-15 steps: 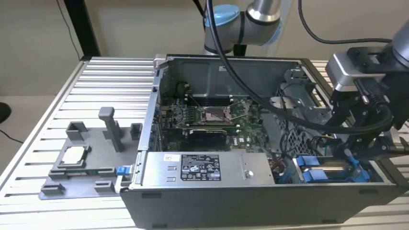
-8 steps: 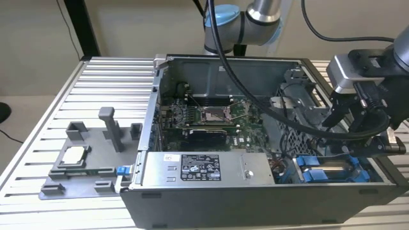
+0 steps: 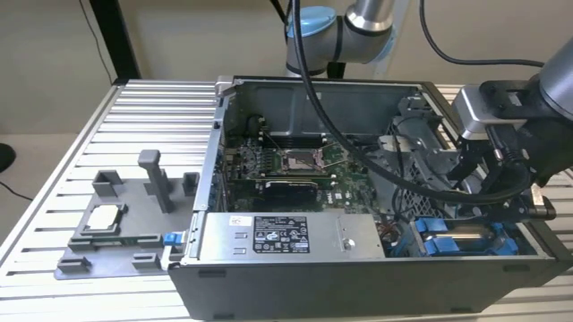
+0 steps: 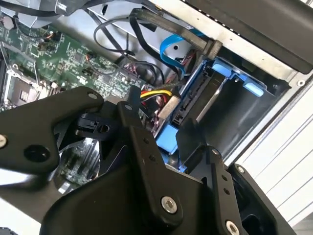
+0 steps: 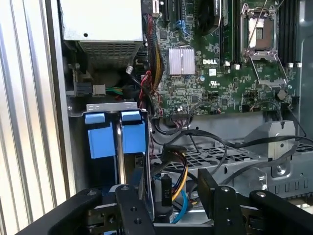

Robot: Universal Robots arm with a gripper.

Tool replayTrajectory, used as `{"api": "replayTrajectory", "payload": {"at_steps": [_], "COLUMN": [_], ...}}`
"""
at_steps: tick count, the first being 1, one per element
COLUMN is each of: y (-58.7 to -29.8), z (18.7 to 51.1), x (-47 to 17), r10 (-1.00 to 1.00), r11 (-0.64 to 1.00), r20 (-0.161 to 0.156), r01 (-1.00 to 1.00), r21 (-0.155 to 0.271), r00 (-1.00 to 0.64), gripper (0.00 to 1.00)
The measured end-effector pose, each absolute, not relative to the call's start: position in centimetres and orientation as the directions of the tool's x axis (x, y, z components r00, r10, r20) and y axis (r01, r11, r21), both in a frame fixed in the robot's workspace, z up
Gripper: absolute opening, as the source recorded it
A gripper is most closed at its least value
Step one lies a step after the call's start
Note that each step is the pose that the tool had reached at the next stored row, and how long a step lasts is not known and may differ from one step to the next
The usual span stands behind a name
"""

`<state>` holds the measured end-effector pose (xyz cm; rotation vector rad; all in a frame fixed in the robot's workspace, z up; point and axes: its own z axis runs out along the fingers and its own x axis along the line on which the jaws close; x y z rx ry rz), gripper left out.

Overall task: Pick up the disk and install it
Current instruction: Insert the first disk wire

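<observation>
One disk [image 3: 467, 239] sits on edge in the PC case's [image 3: 358, 285] corner bay, blue bracket showing, near the PSU [image 3: 278, 235] — claw [image 5: 166, 186] hangs close over it, fingers apart, gripping nothing

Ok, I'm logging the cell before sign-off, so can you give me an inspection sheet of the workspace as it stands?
Surface: slatted metal table carrying the open computer case and a grey fixture.
Job's things: the disk, framed by its blue bracket, sits in the case's drive bay; nothing grips it.
Clutter: small square chip on the fixture; grey box with a white label inside the case.
Grippers: claw open, holding nothing, just above the drive bay.
Cables: black cables hang from the arm across the motherboard; coloured wire bundle beside the bay.
Surroundings: beige wall; black post, dark round object at the left edge.
</observation>
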<state>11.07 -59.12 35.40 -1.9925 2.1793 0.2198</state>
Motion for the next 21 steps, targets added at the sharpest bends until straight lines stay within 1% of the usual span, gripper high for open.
{"api": "replayTrajectory", "payload": {"at_steps": [21], "y": [-58.84], "z": [35.32], "x": [11.81], "r10": [-0.969], "r11": [0.091], "r20": [-0.232], "r01": [-0.996], "r21": [-0.010], "r00": [-0.086], "gripper": [1.00]}}
